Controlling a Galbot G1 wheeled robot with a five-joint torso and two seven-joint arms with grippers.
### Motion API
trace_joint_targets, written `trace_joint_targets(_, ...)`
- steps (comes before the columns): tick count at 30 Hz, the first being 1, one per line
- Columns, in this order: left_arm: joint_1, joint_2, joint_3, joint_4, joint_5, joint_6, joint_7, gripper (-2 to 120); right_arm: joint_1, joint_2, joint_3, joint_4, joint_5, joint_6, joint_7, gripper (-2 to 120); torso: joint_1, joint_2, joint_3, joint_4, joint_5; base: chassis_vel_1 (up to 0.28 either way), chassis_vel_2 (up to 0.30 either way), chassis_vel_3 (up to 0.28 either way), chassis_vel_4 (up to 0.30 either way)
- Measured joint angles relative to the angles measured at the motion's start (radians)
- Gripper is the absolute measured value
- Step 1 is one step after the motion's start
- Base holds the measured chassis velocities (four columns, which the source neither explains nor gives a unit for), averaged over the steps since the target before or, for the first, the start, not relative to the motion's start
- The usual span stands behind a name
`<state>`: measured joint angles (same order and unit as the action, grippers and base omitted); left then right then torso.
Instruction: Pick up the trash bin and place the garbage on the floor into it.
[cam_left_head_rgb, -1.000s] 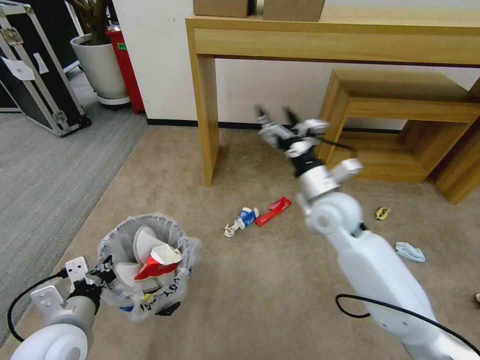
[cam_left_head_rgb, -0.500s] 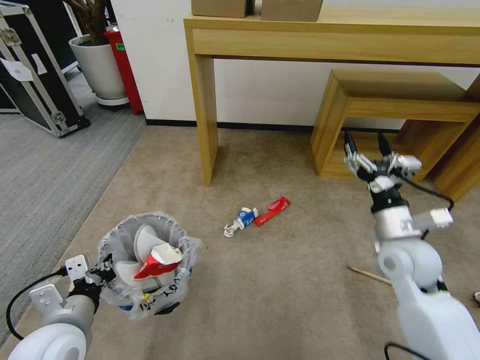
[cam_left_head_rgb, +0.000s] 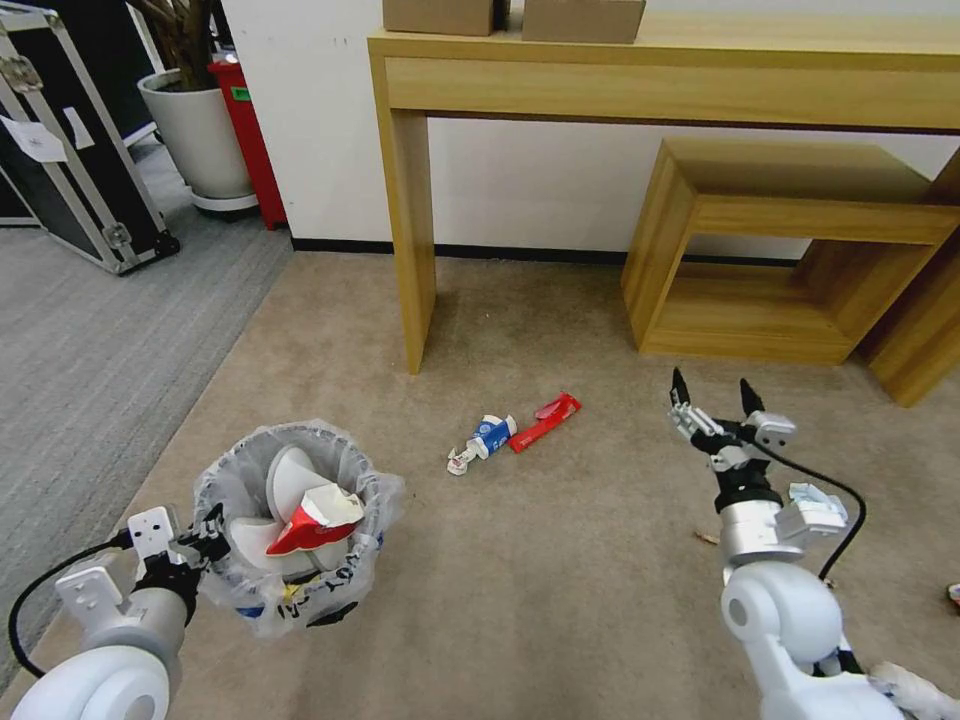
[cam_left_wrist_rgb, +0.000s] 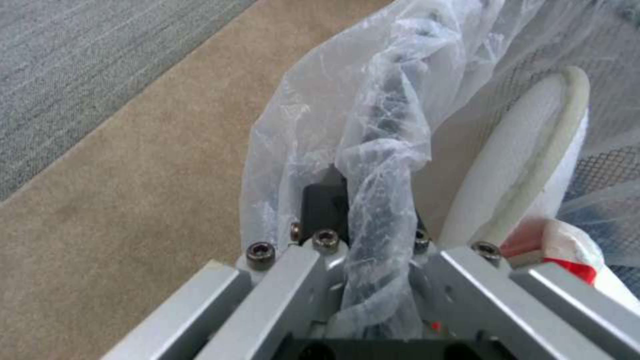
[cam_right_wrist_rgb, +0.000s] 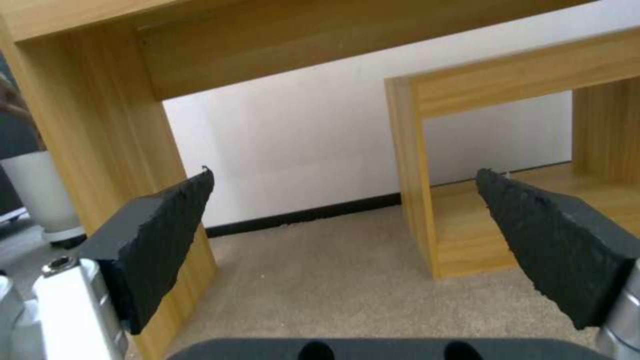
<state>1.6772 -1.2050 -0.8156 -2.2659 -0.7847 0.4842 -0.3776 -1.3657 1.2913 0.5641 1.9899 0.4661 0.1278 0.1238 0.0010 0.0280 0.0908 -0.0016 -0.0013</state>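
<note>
Carpeted floor (cam_left_head_rgb: 560, 560); bag-lined trash bin (cam_left_head_rgb: 300, 520) holds slippers.

Evenly and brightly lit from above; soft shadow under the console table (cam_left_head_rgb: 640, 80); bowed at head-view edges; blurred close-up plastic bag (cam_left_wrist_rgb: 380, 165).

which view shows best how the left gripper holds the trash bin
The left wrist view: the left gripper is shut on the small round black trash bin's rim, through its crinkly white bag. The head view shows the whole bin but the grip small. The right wrist view faces wooden furniture instead.
</note>
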Motion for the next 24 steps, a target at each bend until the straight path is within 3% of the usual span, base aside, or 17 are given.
trace_joint_targets(13,0.005,-0.004,0.003,-0.007,0.003,-0.001,0.001,1,-0.013,0.020,0.009,-0.013,-0.063,0.029,-0.039,100,0.000,0.000,0.000,-0.0001,0.0000,0.000,0.000,0.000,0.000)
trace_joint_targets(24,0.009,-0.004,0.002,-0.011,0.003,-0.001,0.002,1,-0.012,0.026,0.006,-0.018,-0.096,0.020,-0.046,92,0.000,0.000,0.000,-0.0001,0.0000,0.000,0.000,0.000,0.000)
